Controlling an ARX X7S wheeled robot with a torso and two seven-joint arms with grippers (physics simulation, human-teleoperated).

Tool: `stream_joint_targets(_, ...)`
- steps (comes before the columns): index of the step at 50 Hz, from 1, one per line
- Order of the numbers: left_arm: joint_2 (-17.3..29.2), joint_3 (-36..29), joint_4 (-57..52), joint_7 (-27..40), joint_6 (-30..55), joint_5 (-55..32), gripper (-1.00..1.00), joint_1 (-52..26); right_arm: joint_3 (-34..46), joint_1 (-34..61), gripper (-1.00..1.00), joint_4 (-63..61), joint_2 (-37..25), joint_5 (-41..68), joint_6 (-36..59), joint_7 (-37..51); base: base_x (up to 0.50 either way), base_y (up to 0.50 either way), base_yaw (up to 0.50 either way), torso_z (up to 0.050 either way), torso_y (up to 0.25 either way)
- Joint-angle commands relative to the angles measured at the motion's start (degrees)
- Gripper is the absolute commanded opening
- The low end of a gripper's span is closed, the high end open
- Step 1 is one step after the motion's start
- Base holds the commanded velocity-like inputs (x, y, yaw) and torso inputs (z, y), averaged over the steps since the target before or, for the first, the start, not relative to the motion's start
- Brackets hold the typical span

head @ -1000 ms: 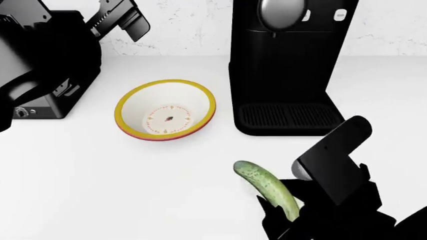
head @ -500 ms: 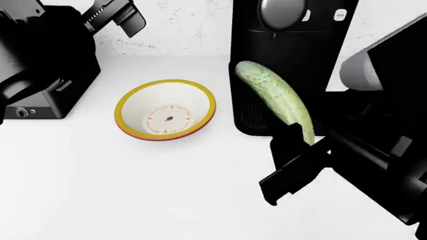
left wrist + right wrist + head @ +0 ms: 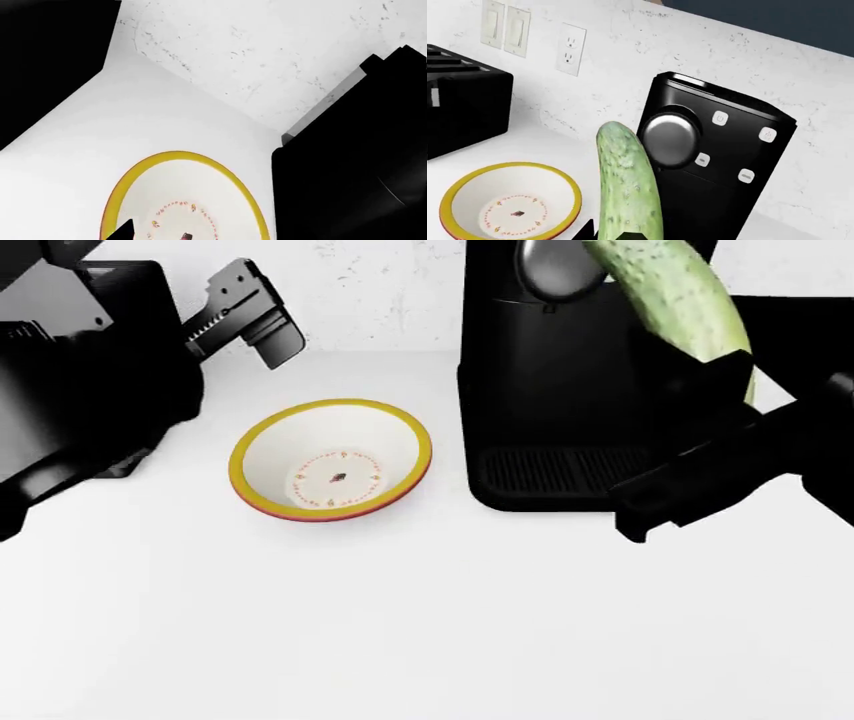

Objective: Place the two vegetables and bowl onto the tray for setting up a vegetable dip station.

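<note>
The cucumber [image 3: 674,295] hangs high in the air in front of the coffee machine, with my right gripper [image 3: 742,375] shut on its lower end. In the right wrist view the cucumber [image 3: 627,185] stands up from the right gripper [image 3: 627,235]. The bowl [image 3: 331,460] sits upright on the white counter, nothing in it. My left gripper [image 3: 247,315] hovers open above and behind the bowl's left side. In the left wrist view the bowl [image 3: 183,200] lies just below it, and one fingertip [image 3: 123,232] shows. The carrot and the tray are out of view.
A tall black coffee machine [image 3: 574,390] stands right of the bowl against the wall. A black toaster [image 3: 460,115] sits at the far left, mostly behind my left arm in the head view. Wall outlets [image 3: 572,48] are above the counter.
My right gripper has lifted the cucumber from the counter's front up to the coffee machine's top. The left gripper has shifted slightly right and down. The bowl has not moved.
</note>
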State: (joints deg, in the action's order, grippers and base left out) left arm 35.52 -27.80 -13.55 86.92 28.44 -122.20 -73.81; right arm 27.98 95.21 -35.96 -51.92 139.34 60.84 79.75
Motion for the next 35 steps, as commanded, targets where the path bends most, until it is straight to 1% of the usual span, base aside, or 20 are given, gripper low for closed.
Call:
stream_joint_targets(1, 3.4, -3.7, -5.8, 2.8, -5.9, -2.2, 1.00, 3.8, -0.1, 2.5, -1.00, 0.7, -1.8, 0.1, 0.7, 0.0, 0.00, 0.00, 0.00, 0.000, 0.000)
stream_joint_targets(4, 4.8, -5.5, -6.9, 2.6, -8.1, -2.5, 1.00, 4.0, 0.0, 2.6, -1.00, 0.8, -2.0, 0.2, 0.7, -0.1, 0.00, 0.00, 0.00, 0.000, 0.000)
stream_joint_targets(7, 5.2, -6.8, -7.1, 2.3, -9.4, -2.6, 1.00, 3.9, 0.0, 2.5, -1.00, 0.9, -2.2, -0.1, 0.6, -0.3, 0.00, 0.00, 0.00, 0.000, 0.000)
stream_joint_targets(16, 4.4, -8.6, -6.4, 1.1, -12.0, -3.8, 1.00, 3.3, 0.2, 2.9, -1.00, 1.0, -2.9, -0.2, 0.5, -0.6, 0.00, 0.00, 0.00, 0.000, 0.000)
stream_joint_targets(30, 3.7, -9.7, -5.7, 0.0, -16.4, -4.1, 1.00, 6.6, 0.4, 2.8, -1.00, 0.7, -3.7, -0.3, -0.1, -1.1, 0.00, 0.00, 0.00, 0.000, 0.000)
stream_joint_targets(35, 4.5, -10.3, -5.4, 0.3, -17.3, -3.3, 1.00, 7.3, 0.5, 2.7, -1.00, 0.6, -3.9, -0.4, -0.2, -1.3, 0.00, 0.00, 0.00, 0.000, 0.000)
